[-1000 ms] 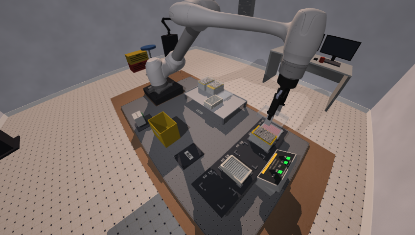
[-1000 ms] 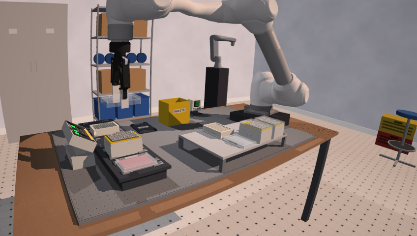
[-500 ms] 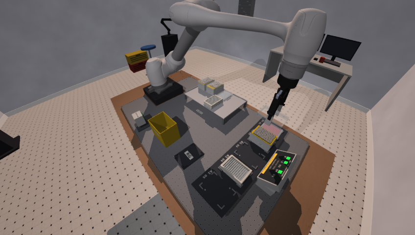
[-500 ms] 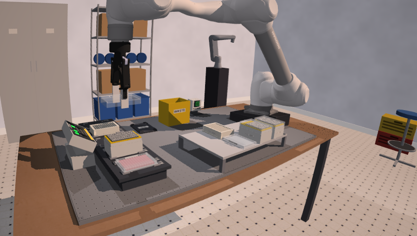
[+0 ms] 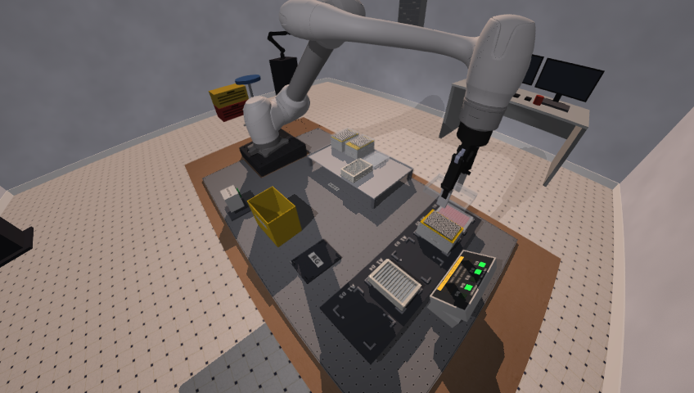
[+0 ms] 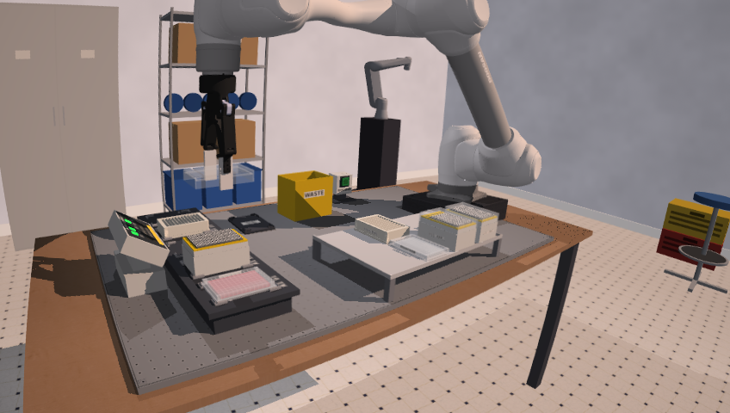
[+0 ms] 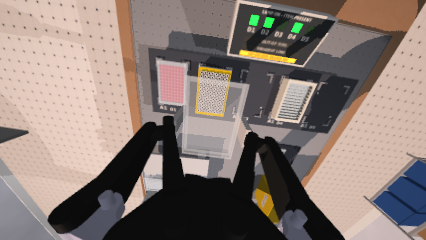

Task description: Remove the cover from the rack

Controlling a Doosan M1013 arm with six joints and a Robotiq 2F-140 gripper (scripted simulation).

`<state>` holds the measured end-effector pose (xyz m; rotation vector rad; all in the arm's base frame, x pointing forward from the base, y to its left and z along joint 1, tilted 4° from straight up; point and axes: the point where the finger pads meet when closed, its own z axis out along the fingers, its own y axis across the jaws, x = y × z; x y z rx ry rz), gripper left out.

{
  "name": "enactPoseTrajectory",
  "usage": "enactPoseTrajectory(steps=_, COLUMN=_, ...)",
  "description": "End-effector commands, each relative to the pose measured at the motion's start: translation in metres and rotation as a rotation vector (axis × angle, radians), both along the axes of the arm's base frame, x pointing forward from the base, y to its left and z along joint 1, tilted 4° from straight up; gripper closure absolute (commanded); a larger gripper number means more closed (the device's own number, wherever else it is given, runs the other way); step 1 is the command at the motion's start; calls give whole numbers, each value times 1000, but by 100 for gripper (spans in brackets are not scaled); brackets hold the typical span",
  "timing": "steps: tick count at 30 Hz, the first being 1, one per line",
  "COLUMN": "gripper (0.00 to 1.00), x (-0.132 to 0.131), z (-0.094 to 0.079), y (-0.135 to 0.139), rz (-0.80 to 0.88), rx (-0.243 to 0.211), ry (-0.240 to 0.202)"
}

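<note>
My gripper (image 6: 217, 166) is shut on the clear rack cover (image 7: 210, 116) and holds it level, high above the deck. The cover also shows in the exterior view (image 6: 219, 175) and faintly in the top view (image 5: 450, 191). Below it stands the yellow-rimmed tip rack at D2 (image 5: 441, 228), uncovered, its tips showing; it also shows in the exterior view (image 6: 214, 249) and in the wrist view (image 7: 214, 91). The yellow WASTE bin (image 5: 272, 214) stands upright across the table, also visible in the exterior view (image 6: 305, 194).
The pink open plate at D1 (image 6: 235, 284) lies beside the rack. The reservoir at D4 (image 5: 394, 283) is open. The panel (image 5: 465, 282) shows green lights and an orange strip. The RG nest (image 5: 313, 264) and the shelf with racks (image 5: 360, 170) stand mid-table.
</note>
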<state>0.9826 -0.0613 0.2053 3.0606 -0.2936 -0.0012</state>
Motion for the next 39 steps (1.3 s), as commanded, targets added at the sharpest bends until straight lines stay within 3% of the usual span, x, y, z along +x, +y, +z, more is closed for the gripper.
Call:
enactPoseTrajectory(steps=1, gripper=100, x=-18, z=9, y=8, rz=4, rx=3, ry=-4)
enactPoseTrajectory(steps=30, gripper=100, x=-141, z=8, y=33, rz=4, rx=3, ry=-4)
enactPoseTrajectory(steps=39, gripper=100, x=-143, z=8, y=34, rz=4, rx=3, ry=-4)
